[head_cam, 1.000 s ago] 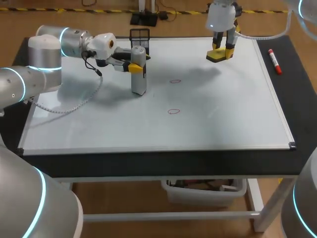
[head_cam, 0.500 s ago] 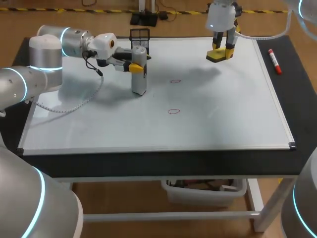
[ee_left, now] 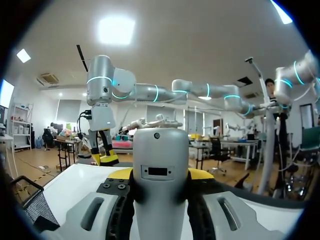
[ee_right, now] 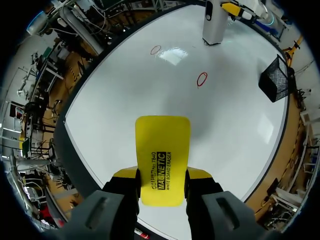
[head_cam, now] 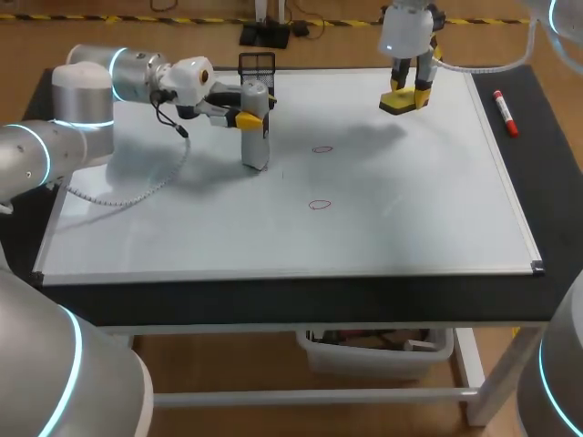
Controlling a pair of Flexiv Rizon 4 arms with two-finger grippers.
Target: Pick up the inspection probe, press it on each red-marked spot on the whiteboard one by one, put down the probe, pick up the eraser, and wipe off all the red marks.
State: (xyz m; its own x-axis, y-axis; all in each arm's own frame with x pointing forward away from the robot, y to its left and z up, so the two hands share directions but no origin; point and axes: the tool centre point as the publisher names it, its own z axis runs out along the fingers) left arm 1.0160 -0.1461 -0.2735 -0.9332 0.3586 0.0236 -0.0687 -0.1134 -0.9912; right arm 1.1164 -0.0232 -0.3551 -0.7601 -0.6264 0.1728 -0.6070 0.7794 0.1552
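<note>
Two red-marked spots on the whiteboard (head_cam: 428, 209): a farther ring (head_cam: 322, 149) and a nearer ring (head_cam: 319, 205), one roughly behind the other near the board's middle, both unwiped. Clamped in the left gripper (head_cam: 252, 119) from two sides, high on its body: the grey inspection probe (head_cam: 256, 146), upright, left of the farther ring and apart from it, on neither ring. Hard to tell whether touching the board with its lower end or hanging just above it. From the left wrist, yellow fingertips (ee_left: 120, 173) snug against both flanks of the probe. Held in the right gripper (head_cam: 407, 91), above the board's far right part: the yellow eraser (head_cam: 399, 106), flat face down, clear of the surface, with a soft shadow cast on the board. From the right wrist, pinched at one end between the two fingers and jutting ahead of them over bare board, with both rings and the probe well ahead. Just behind the probe, at the board's far edge: a black mesh basket (head_cam: 257, 66). Off the board, on the black table (head_cam: 547, 182) to the right: a red marker pen (head_cam: 506, 112), lying well apart from the eraser.
</note>
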